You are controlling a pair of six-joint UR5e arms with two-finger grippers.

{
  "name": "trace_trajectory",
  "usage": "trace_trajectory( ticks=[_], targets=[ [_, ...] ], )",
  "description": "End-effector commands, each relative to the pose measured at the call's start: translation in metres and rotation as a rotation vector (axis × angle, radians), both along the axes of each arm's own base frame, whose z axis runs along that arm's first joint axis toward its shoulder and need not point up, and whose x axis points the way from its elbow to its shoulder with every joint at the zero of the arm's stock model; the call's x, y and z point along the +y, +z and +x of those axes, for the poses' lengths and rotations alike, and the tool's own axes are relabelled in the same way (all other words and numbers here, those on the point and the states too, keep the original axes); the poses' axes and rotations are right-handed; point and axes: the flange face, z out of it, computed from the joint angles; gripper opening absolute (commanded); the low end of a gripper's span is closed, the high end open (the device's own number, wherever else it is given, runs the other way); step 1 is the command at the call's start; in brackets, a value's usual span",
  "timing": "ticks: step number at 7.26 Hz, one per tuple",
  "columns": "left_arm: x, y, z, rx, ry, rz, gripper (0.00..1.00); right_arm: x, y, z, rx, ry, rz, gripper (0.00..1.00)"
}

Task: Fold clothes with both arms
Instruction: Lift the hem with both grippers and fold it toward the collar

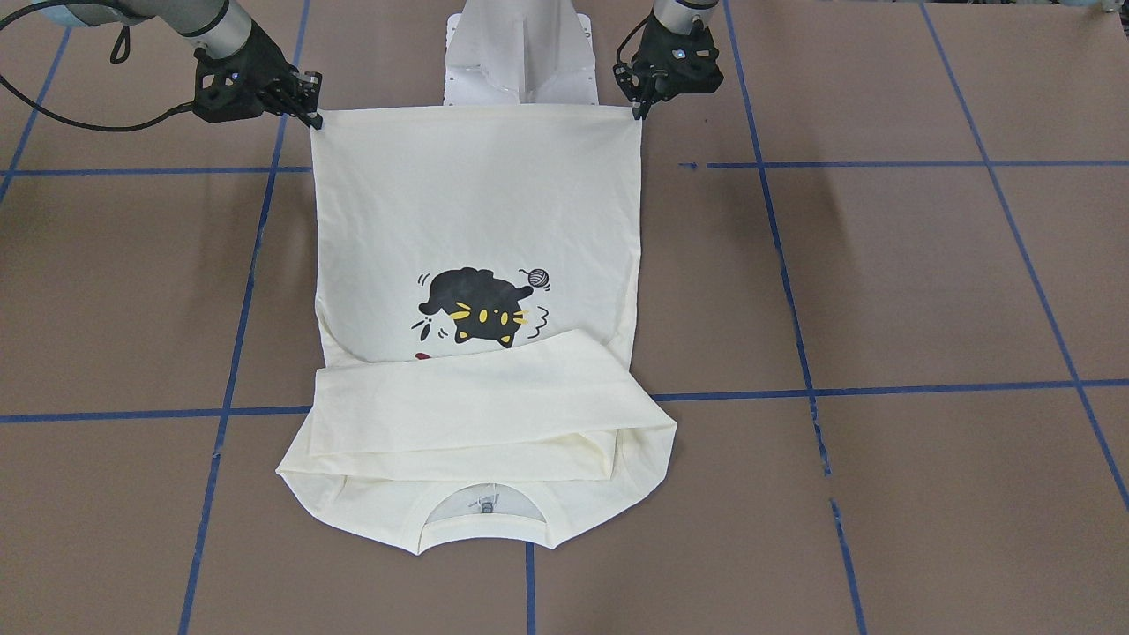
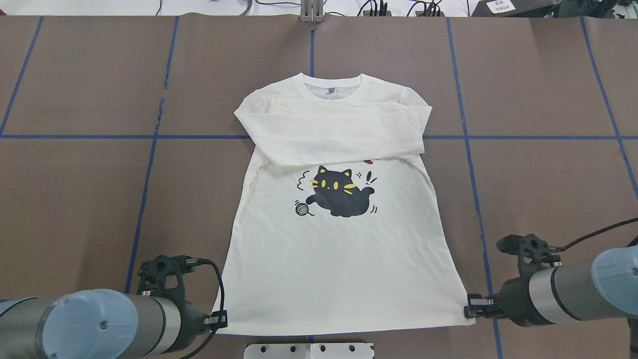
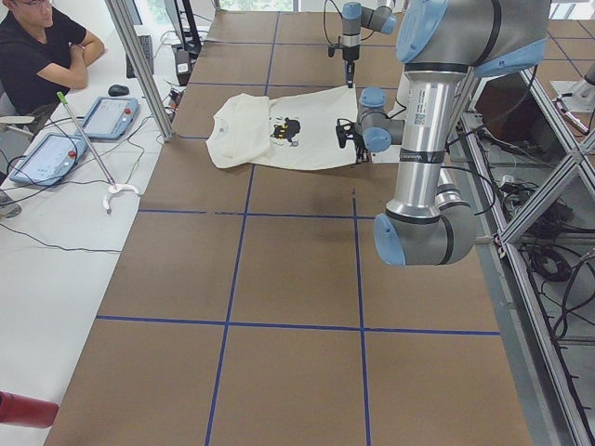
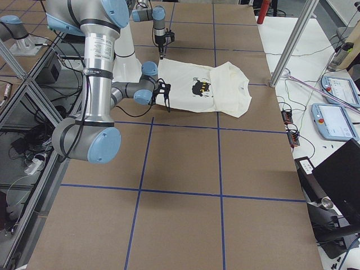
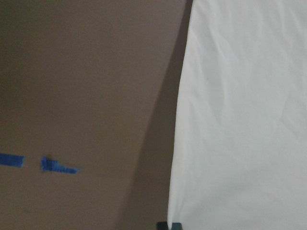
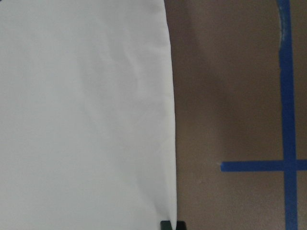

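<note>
The clothes are one cream long-sleeved T-shirt [image 2: 339,259], lying print-up on the brown table with the collar far from the robot. Both sleeves [image 2: 344,134] are folded across the chest, just above the black cat print [image 2: 339,194]. My left gripper [image 2: 222,319] is shut on the hem's left corner, seen also at the left gripper [image 1: 639,110] in the front view. My right gripper [image 2: 471,306] is shut on the opposite hem corner, as the right gripper [image 1: 313,119] shows from the front. The hem runs straight between them. Each wrist view shows only the shirt's edge [image 5: 240,120] [image 6: 86,110] and table.
The white pedestal base [image 1: 520,53] stands just behind the hem. Blue tape lines [image 2: 154,137] grid the brown table. A seated person [image 3: 42,51] and teach pendants [image 3: 102,116] are at a side desk beyond the collar end.
</note>
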Motion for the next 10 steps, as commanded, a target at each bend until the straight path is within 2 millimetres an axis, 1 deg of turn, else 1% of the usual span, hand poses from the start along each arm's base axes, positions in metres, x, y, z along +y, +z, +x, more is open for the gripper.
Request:
trace_trajectory(
  ticks=[1,2,3,4,5,6,7,8,9,10],
  targets=[
    [0.043,-0.029,-0.017,0.073,0.087,-0.006,0.0,0.014,0.001,0.012,-0.049,-0.093,-0.038,0.0],
    [0.057,-0.034,-0.019,0.085,0.118,-0.01,0.0,0.02,-0.001,0.012,-0.06,-0.146,-0.064,0.0],
    [0.064,-0.036,-0.02,0.079,0.135,-0.01,0.0,0.024,-0.007,0.014,-0.095,-0.175,-0.07,0.0],
    [0.063,-0.036,-0.021,0.073,0.133,-0.011,0.0,0.024,-0.005,0.013,-0.098,-0.177,-0.069,0.0],
    [0.058,-0.035,-0.021,0.069,0.125,-0.013,0.0,0.015,-0.003,0.003,-0.102,-0.155,-0.061,0.0],
    [0.053,-0.034,-0.021,0.054,0.114,-0.012,0.0,-0.017,-0.002,0.0,-0.114,-0.085,-0.054,0.0],
    [0.027,-0.029,-0.025,0.029,0.064,0.0,0.0,-0.039,-0.005,0.007,-0.126,-0.034,-0.046,0.0],
    [-0.003,-0.027,-0.034,0.016,0.027,0.012,0.0,-0.063,-0.017,0.013,-0.155,0.02,-0.031,0.0],
    [-0.038,-0.028,-0.051,0.023,0.015,0.055,0.0,-0.091,-0.023,0.014,-0.173,0.075,-0.019,0.0],
    [-0.067,-0.036,-0.065,0.041,-0.012,0.073,0.0,-0.116,-0.024,0.017,-0.177,0.127,-0.012,0.0]
  ],
)
